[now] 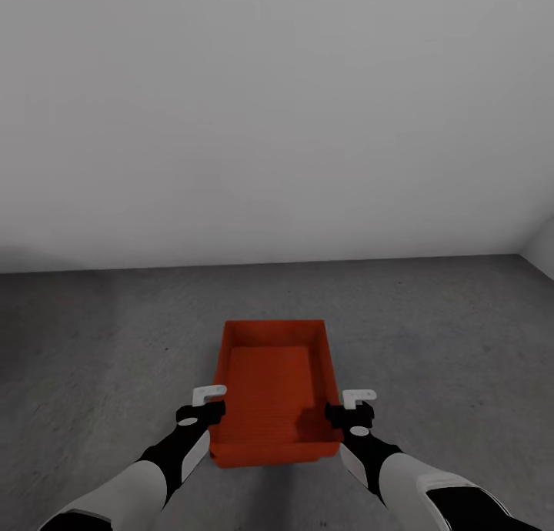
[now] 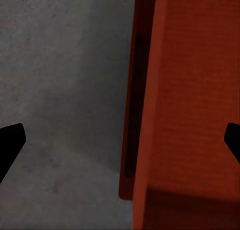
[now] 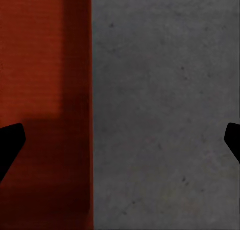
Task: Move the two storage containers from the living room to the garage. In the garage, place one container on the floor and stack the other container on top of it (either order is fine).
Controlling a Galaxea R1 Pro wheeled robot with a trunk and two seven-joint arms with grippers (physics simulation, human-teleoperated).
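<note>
Both tools, left (image 1: 209,399) and right (image 1: 358,402), spread wide, straddling orange-red container (image 1: 273,385) walls; concrete floor (image 1: 92,338) below.

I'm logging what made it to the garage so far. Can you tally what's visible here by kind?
Orange-red storage containers: 2
Grippers: 2, left gripper and right gripper, both open, one at each side wall
Total: 4, over the grey concrete floor

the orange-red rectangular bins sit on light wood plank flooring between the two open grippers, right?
Not quite. The head view shows the orange-red rectangular bins on a rough grey concrete floor, not wood planks. They do sit between the open left gripper and right gripper.
</note>
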